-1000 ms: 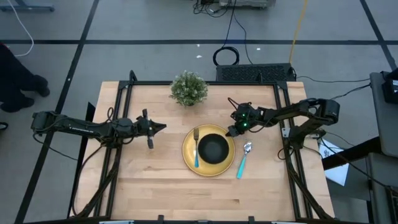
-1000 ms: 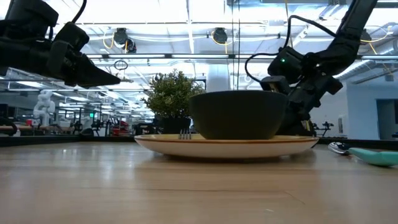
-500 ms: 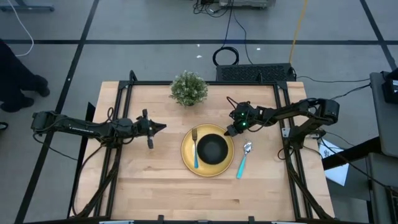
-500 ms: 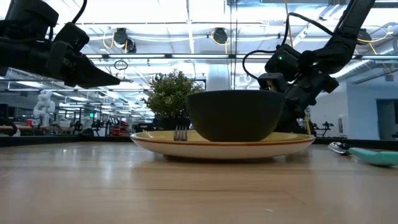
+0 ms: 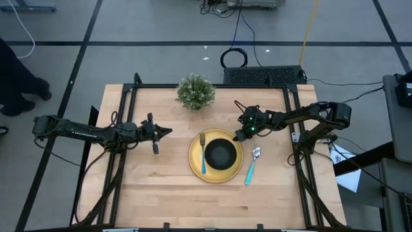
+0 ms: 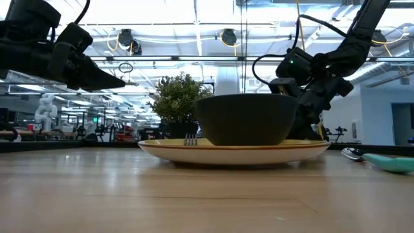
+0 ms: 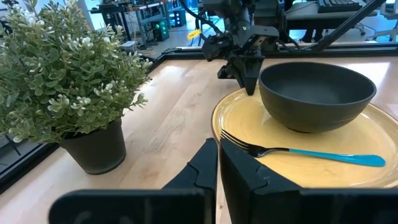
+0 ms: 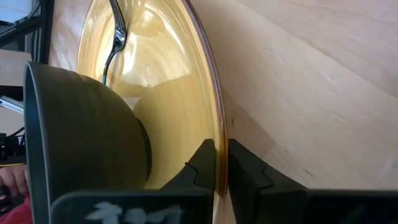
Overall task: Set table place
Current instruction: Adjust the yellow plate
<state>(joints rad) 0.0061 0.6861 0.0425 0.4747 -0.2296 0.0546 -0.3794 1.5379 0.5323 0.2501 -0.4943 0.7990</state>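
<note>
Plate (image 5: 195,156): glossy yellow, thin darker rim line. Bowl (image 5: 220,154) on plate: matte black. Fork (image 5: 203,156) on plate, beside bowl: silver tines, light-blue handle. Spoon (image 5: 252,165) just off plate: silver head, light-blue handle. Plant (image 5: 195,91) beyond plate: green leaves with pale tips, dark pot. Table (image 5: 167,193): light-wood planks, black frame.

We see a light-wood plank table (image 5: 161,187) with a black metal frame filling the middle of the high view. On it, right of centre, lies a round yellow plate (image 5: 195,159). A spoon (image 5: 251,167) with a light-blue handle lies just right of the plate. A small potted plant (image 5: 195,91) stands near the table's upper edge.
</note>
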